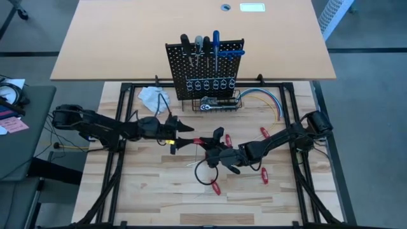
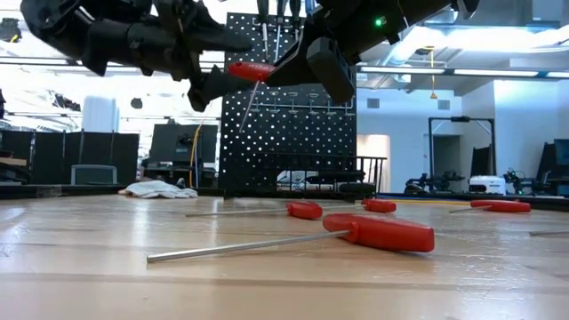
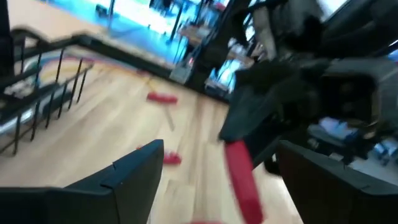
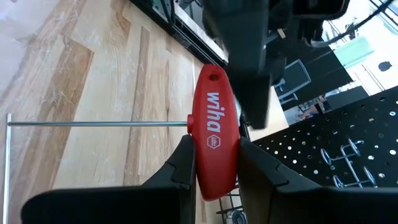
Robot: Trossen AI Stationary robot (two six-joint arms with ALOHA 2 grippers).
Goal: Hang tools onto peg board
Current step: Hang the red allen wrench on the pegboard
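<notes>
Nearest us in the low view, a loose red-handled driver (image 2: 378, 232) lies at lower right of the frame, two more red-handled tools (image 2: 305, 210) just behind it on the table (image 2: 80, 267).

Above them, at upper centre, our right gripper (image 4: 214, 163) pinches the red wiha driver (image 4: 214, 140) by its handle, lifted clear of the wood. Our left gripper (image 3: 214, 171) faces it with fingers spread wide, holding nothing; it looks like a handover.

Farthest back, at top centre of the high view, stands the peg board (image 1: 205, 67), with several screwdrivers (image 1: 215, 43) already hung.

If we release before the left fingers close, the driver could drop; crowded grippers could also knock each other.
</notes>
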